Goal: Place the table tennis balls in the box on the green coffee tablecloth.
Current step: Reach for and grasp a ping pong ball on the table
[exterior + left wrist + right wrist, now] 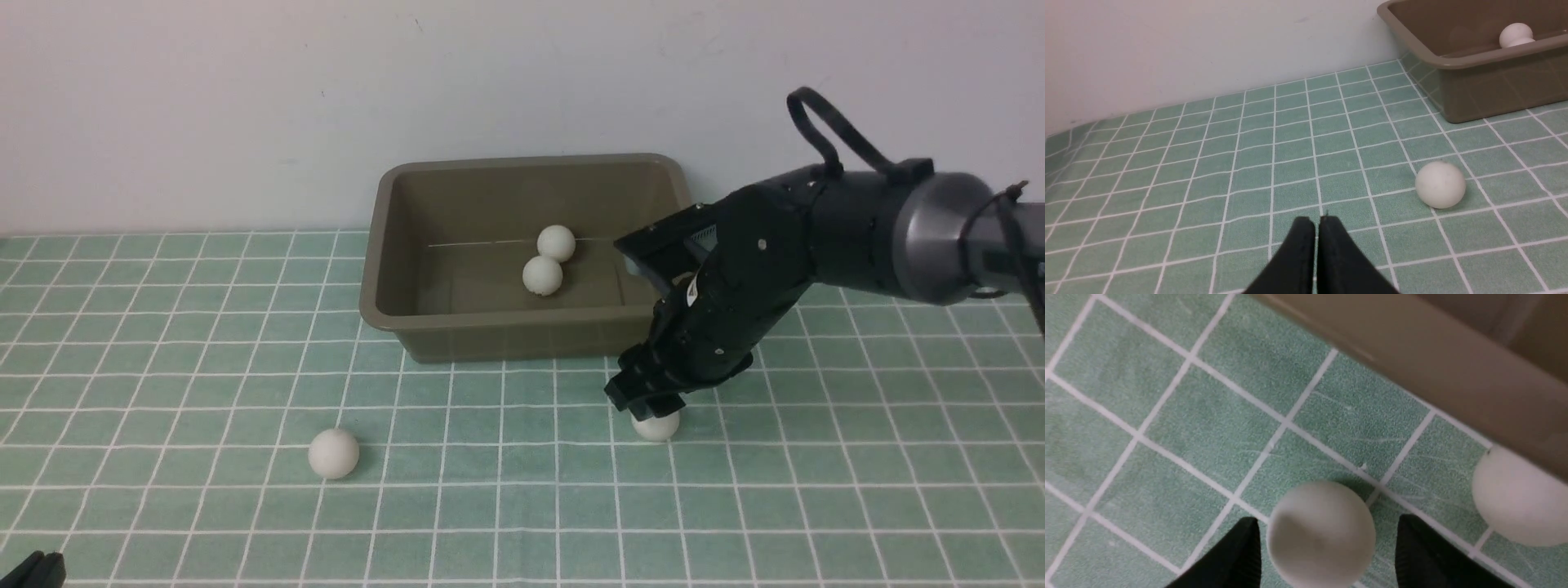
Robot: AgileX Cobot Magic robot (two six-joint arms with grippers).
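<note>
The olive-brown box stands on the green coffee tablecloth by the wall. Two table tennis balls lie inside it. Another ball rests on the cloth at the front left, also seen in the left wrist view. My right gripper is open and lowered over a ball; this ball sits between the two black fingers with small gaps either side. One more ball lies against the box wall. My left gripper is shut, empty, well above the cloth.
A white wall runs right behind the box. The right arm reaches across the box's right front corner and hides the cloth behind it. The left gripper's tip just shows at the lower left corner of the front view.
</note>
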